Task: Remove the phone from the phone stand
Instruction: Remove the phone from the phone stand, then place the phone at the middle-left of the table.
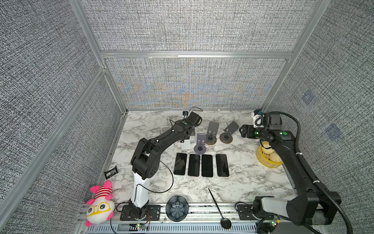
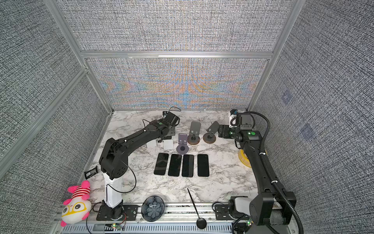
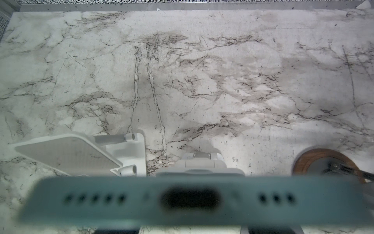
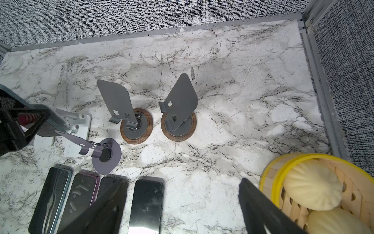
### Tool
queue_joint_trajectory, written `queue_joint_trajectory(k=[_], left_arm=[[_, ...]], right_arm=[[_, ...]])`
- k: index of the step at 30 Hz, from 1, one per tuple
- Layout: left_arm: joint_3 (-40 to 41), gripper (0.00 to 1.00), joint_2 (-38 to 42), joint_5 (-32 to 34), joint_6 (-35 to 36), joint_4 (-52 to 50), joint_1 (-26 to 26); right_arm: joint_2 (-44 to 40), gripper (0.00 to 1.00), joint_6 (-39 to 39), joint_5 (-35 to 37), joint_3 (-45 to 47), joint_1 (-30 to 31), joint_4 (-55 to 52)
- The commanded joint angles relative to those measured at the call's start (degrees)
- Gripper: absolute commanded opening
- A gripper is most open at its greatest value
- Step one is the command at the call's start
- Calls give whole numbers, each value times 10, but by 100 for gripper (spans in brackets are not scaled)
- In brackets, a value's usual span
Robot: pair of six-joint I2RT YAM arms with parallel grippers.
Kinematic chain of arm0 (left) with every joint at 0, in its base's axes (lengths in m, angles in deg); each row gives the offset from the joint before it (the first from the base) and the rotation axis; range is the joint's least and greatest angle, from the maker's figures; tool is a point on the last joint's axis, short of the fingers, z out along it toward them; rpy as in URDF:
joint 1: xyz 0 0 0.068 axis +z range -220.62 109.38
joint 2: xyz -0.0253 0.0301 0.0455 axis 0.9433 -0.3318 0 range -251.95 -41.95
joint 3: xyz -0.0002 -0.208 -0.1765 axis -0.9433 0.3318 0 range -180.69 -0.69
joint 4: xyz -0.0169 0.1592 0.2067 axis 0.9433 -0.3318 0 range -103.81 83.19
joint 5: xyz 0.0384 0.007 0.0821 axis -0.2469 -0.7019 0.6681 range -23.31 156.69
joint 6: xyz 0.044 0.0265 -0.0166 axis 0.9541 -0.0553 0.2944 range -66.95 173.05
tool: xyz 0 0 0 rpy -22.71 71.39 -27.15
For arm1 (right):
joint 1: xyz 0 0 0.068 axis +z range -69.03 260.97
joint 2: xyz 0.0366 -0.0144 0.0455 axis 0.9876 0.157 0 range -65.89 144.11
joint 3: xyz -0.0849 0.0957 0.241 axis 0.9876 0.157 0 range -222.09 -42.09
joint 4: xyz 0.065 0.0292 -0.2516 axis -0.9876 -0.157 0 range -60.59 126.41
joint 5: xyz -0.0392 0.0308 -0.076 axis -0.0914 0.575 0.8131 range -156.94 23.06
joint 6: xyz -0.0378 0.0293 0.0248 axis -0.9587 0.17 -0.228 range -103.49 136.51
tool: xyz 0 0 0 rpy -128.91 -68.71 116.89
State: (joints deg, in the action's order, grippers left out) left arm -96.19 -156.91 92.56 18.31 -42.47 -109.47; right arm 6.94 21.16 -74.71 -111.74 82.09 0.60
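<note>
Left gripper [image 4: 24,123]: jaws still fairly wide, clamped on the port end of the phone [image 3: 192,198], whose edge lies straight across the grip. The phone appears seated on the white stand [image 3: 202,162], toward the far edge of the tabletop [image 1: 242,182], left of centre. Step: grip made, lift not yet done. Next, probably: raise along the stand's slope, clearing its lip. Right gripper [image 1: 243,131] wide, idle.

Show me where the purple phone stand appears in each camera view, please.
Both top views: purple phone stand mid-table, just behind the row of four phones.
Left wrist: not in it.
Right wrist: behind the same phones, beside the wood-rimmed stand base.
Shared landmark: that base, seen in all four views.
</note>
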Motion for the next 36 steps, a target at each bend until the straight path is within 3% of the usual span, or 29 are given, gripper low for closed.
queue_joint_trajectory(k=[1, 5, 15, 24, 32, 36], left_arm=[[1, 69, 8, -3, -6, 10, 0], [1, 66, 38, -10, -2, 2, 0], [25, 35, 95, -14, 20, -7, 0], [42, 26, 138, -19, 45, -21, 0], [69, 2, 184, -29, 84, -24, 0], [76, 0, 200, -28, 89, -40, 0]], right_arm=[[3, 88, 2, 1, 1, 0, 3], [5, 87, 2, 0, 1, 0, 5], [14, 88, 3, 0, -4, 1, 6], [17, 87, 4, -3, -3, 1, 11], [19, 87, 5, -7, -3, 0, 15], [16, 87, 5, -8, -1, 2, 18]])
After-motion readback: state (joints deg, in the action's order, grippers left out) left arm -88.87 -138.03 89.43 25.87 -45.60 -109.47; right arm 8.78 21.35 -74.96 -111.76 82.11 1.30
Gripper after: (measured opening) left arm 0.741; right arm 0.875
